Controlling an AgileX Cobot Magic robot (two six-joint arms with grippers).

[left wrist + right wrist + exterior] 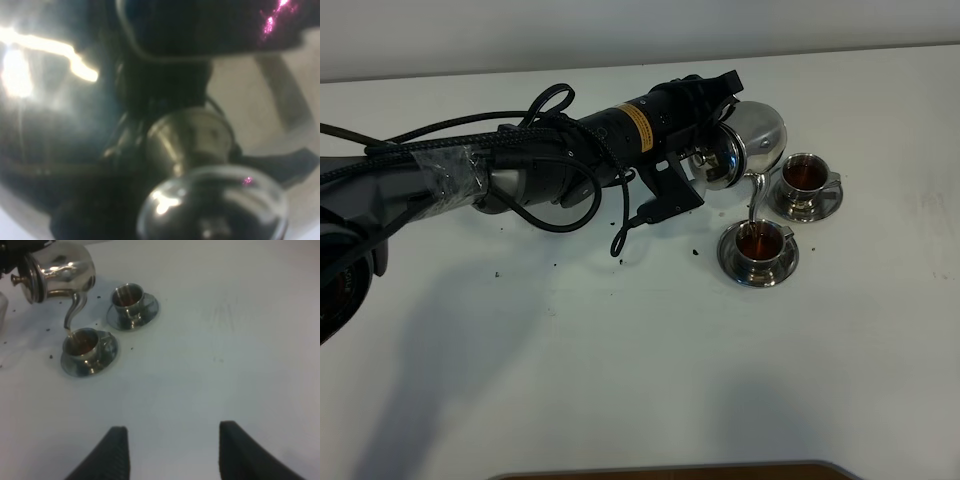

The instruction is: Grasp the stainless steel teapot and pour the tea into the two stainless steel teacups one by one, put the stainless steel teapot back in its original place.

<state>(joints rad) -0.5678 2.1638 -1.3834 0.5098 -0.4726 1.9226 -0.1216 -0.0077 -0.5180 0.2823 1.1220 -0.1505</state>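
2 teacups stand on the white counter (620,370), each on its own round saucer (728,262), both w/ red-brown tea inside. Of these, cup 1 (758,242) sits right under the spout of the teapot (760,138). Next, cup 2 (805,175) stands just beside the teapot's belly, on the side away from the left arm (520,165). The 2 saucers lie near each other but apart.

Teapot is off the counter, tipped hard over w/ its lid facing back toward the arm. Its thin spout (752,200) curves down so the tip is at the rim of cup 1. The lid knob (215,205) shows at the lower middle of the left wrist view, blurred.

Left tool (720,95) is clamped on the teapot at the handle side; exact jaw contact is hidden by the tool body. Right tool (170,452) hangs over bare counter, well apart from the teapot, its 2 black fingers (112,452) spread wide w/ nothing between them.

Few dark specks (497,271) dot the counter on the arm side of the teapot. Black cables (540,120) loop along the left arm behind the teapot.
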